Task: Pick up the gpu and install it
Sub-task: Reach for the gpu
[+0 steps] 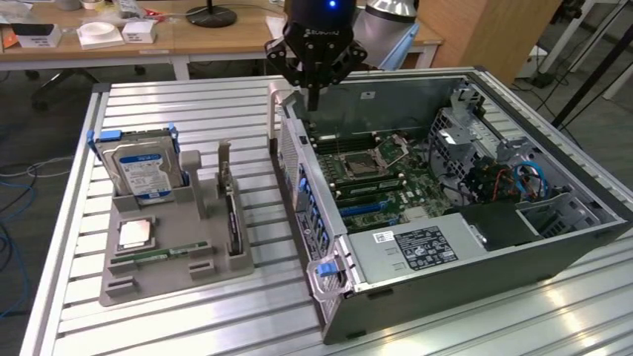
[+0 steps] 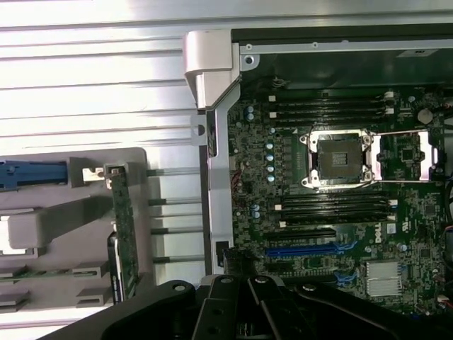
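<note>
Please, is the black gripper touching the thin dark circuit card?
Apart: the exterior view shows the black gripper over the open computer case, the thin dark circuit card standing well aside.

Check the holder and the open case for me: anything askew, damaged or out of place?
Nothing stands out. The gpu stands on edge in its slot of the grey holder, the hard drive upright in its own. The case lies open, its processor socket empty. The gripper hangs shut and empty over the case's wall.

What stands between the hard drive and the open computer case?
In the exterior view, the graphics card stands on edge in the gray holder, between the hard drive and the computer case.
</note>
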Robot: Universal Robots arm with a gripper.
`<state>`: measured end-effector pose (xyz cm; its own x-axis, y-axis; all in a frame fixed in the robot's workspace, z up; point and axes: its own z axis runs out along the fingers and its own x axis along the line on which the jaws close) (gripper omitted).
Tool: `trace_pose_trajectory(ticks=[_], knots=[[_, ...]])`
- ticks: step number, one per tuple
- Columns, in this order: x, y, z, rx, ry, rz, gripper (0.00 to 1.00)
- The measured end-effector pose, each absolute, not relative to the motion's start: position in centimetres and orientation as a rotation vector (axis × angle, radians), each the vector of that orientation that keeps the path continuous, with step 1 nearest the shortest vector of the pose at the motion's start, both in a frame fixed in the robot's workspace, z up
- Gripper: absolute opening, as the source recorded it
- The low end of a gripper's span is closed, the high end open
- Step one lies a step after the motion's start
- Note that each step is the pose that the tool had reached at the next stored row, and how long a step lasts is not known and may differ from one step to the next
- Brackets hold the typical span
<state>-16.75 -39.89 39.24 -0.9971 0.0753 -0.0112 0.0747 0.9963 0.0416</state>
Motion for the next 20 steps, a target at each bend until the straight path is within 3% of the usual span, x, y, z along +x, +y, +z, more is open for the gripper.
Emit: trace_pose_trajectory(ticks=[20], knots=[[-17.27, -39.89, 39.23, 0.118, 3.129, 0.062, 0.11]])
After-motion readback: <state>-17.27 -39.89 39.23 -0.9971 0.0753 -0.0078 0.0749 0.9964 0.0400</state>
